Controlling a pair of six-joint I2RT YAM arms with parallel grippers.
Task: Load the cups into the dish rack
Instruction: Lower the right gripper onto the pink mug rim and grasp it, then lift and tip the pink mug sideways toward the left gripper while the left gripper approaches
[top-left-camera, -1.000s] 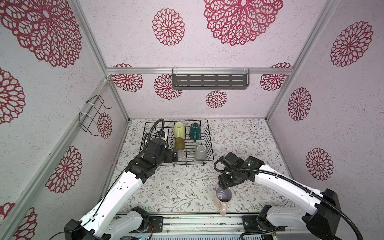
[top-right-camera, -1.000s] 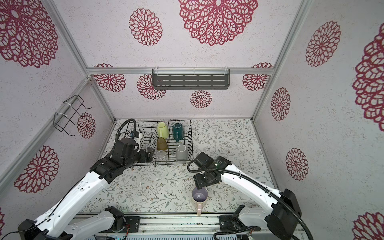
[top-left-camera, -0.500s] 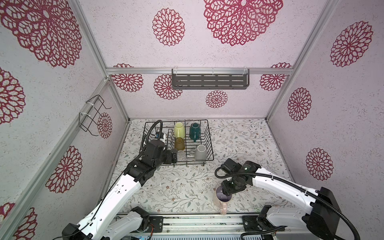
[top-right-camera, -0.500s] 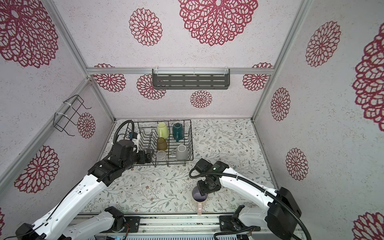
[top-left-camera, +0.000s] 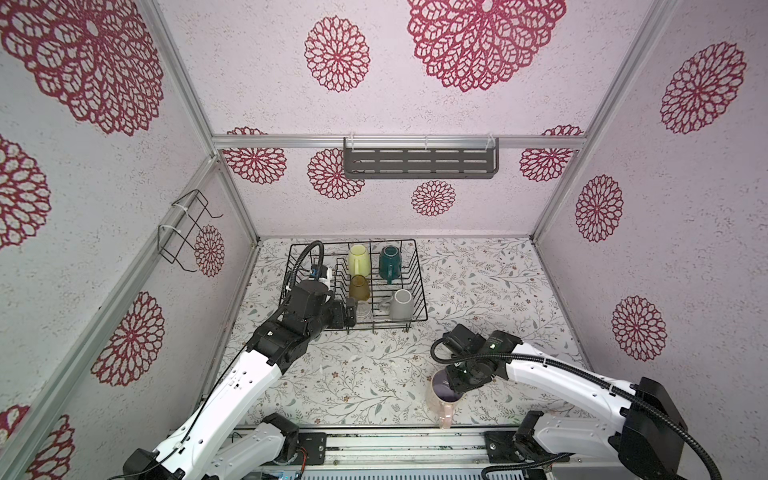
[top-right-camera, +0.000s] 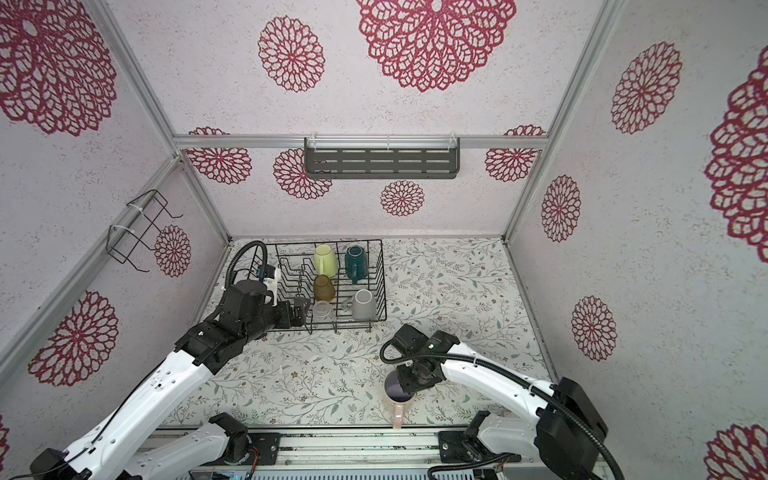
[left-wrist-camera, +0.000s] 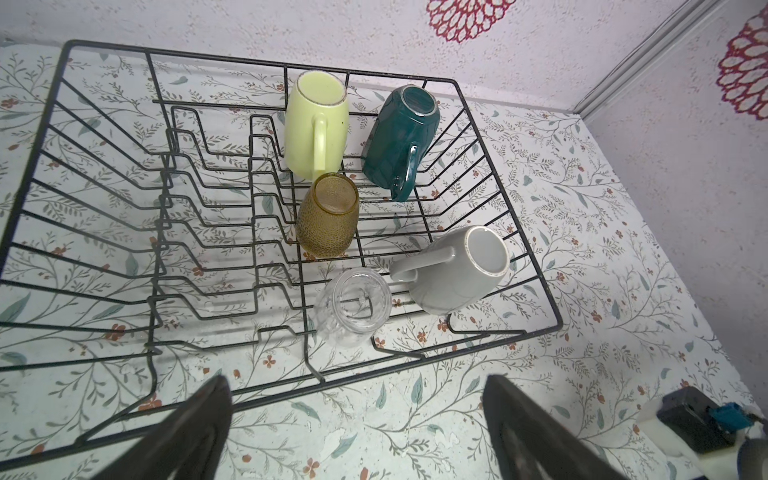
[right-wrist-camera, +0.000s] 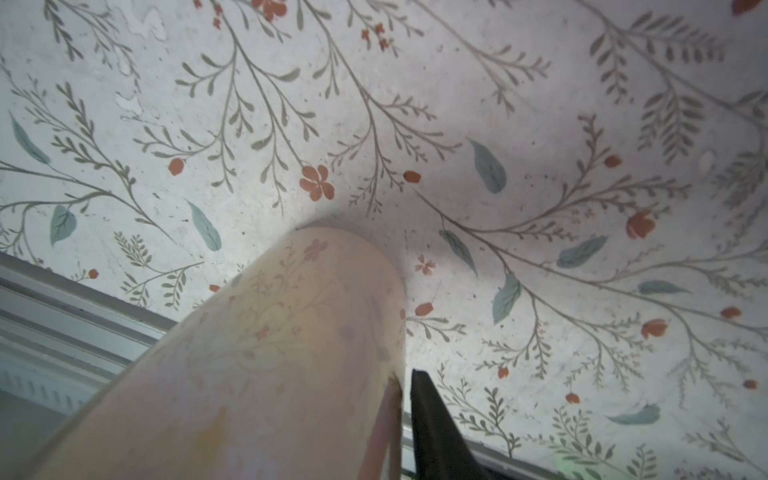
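Note:
The black wire dish rack (top-left-camera: 422, 282) (left-wrist-camera: 559, 322) stands at the back left of the floral table. Five cups lie in it: a yellow-green mug (top-left-camera: 359, 259) (left-wrist-camera: 316, 124), a teal mug (top-left-camera: 390, 262) (left-wrist-camera: 401, 137), an amber tumbler (top-left-camera: 358, 287) (left-wrist-camera: 328, 216), a grey mug (top-left-camera: 402, 304) (left-wrist-camera: 457, 270) and a clear glass (top-left-camera: 363, 308) (left-wrist-camera: 353, 303). My left gripper (top-left-camera: 349, 313) (left-wrist-camera: 356, 377) hangs open and empty at the rack's front edge. A pink mug (top-left-camera: 444, 399) (top-right-camera: 397, 399) (right-wrist-camera: 270, 353) stands upright near the front edge. My right gripper (top-left-camera: 459, 376) is shut on its rim, with one finger (right-wrist-camera: 428, 415) outside the wall and the other hidden inside.
A dark grey slotted shelf (top-left-camera: 419, 162) hangs on the back wall. On the left wall there is a small black wire holder (top-left-camera: 187, 228). Patterned walls close in three sides. An aluminium rail (top-left-camera: 395, 440) runs along the front, just beyond the pink mug's handle.
My right gripper came down onto the pink mug's rim and its jaws closed on the wall. The left arm has scarcely moved and stays open.

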